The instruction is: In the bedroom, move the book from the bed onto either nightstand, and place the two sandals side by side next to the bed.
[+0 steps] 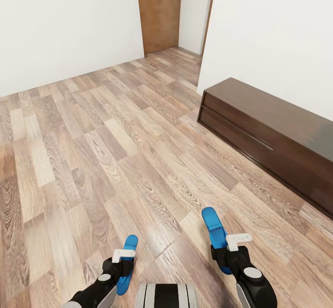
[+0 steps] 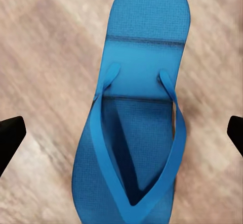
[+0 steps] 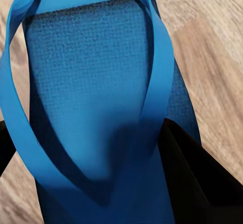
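Right gripper's fingers point(image 1: 124, 267) point(image 1: 225, 252) pinch one blue sandal point(image 1: 126, 260) point(image 1: 214, 232) above floor point(image 1: 115, 150)

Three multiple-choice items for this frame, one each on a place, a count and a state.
1. Where does the long dark-wood bench stand?
A. Against the right-hand wall
B. In the far doorway
C. Between the arms

2. How many blue sandals show in the head view?
A. One
B. Two
C. Three

3. What state is the right gripper in?
A. Open and empty
B. Shut on a book
C. Shut on a sandal

Answers:
1 A, it runs along the white wall at right.
2 B, one sandal at the left gripper, the left sandal, and one at the right, the right sandal.
3 C, its fingers clamp the blue sole.
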Robot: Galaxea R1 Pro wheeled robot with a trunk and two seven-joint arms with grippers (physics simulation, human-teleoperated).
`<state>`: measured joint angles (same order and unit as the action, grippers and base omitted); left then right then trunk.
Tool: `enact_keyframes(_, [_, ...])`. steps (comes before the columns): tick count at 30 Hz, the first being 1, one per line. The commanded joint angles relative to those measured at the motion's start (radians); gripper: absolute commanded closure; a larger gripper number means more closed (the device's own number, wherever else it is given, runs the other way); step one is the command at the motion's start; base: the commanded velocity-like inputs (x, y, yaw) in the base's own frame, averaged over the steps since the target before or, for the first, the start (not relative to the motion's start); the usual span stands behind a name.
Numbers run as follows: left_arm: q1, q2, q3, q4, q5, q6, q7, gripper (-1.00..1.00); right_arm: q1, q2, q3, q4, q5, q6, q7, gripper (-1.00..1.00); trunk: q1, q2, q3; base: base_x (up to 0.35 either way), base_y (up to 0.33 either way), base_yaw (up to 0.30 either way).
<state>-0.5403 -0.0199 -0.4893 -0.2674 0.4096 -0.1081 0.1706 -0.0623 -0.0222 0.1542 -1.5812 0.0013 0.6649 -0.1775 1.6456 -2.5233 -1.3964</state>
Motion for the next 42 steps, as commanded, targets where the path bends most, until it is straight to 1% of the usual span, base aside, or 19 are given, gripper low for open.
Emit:
enact_keyframes(1, [-0.001, 0.0, -0.009, 0.001, 0.008, -0.004, 0.006, -1.0, -0.001, -0.001, 0.003, -0.001, -0.003, 0.005, -0.008, 1.0, 0.0, 0.0, -0.004, 0.0, 0.0, 0.0])
enact_keyframes(5, [-0.002, 0.0, -0.009, 0.001, 0.008, -0.004, 0.006, -1.0, -0.002, -0.001, 0.003, 0.0, -0.003, 0.005, -0.008, 1.0, 0.002, -0.001, -0.02, 0.0, 0.0, 0.0])
enact_keyframes(14, [-0.003, 0.004, -0.009, 0.001, 0.007, -0.004, 0.006, -1.0, -0.002, -0.002, 0.002, -0.001, -0.003, 0.004, -0.008, 1.0, 0.002, -0.001, -0.02, 0.0, 0.0, 0.0])
enact_keyframes(20, [-0.003, 0.004, -0.009, 0.0, 0.008, -0.005, 0.006, -1.0, -0.002, -0.002, 0.002, -0.003, -0.003, 0.001, -0.008, 1.0, 0.005, -0.003, -0.043, 0.0, 0.0, 0.0])
enact_keyframes(26, [-0.003, 0.005, -0.009, 0.0, 0.008, -0.005, 0.006, -1.0, -0.001, -0.002, 0.005, -0.003, -0.003, -0.004, -0.008, 1.0, 0.005, -0.003, -0.043, 0.0, 0.0, 0.0])
enact_keyframes(34, [-0.004, 0.006, -0.009, -0.001, 0.008, -0.005, 0.006, -1.0, -0.003, 0.008, 0.014, -0.004, -0.004, -0.009, -0.007, 1.0, 0.005, -0.003, -0.043, 0.0, 0.0, 0.0])
enact_keyframes(39, [-0.003, 0.005, -0.009, -0.011, 0.007, -0.005, 0.006, -1.0, -0.022, 0.01, 0.037, -0.005, -0.004, -0.01, 0.002, 1.0, 0.005, -0.003, -0.043, 0.0, 0.0, 0.0])
enact_keyframes(42, [-0.004, 0.005, -0.009, -0.013, 0.006, -0.005, 0.006, -1.0, -0.033, 0.011, 0.042, -0.005, -0.004, -0.01, 0.004, 1.0, 0.005, -0.003, -0.043, 0.0, 0.0, 0.0])
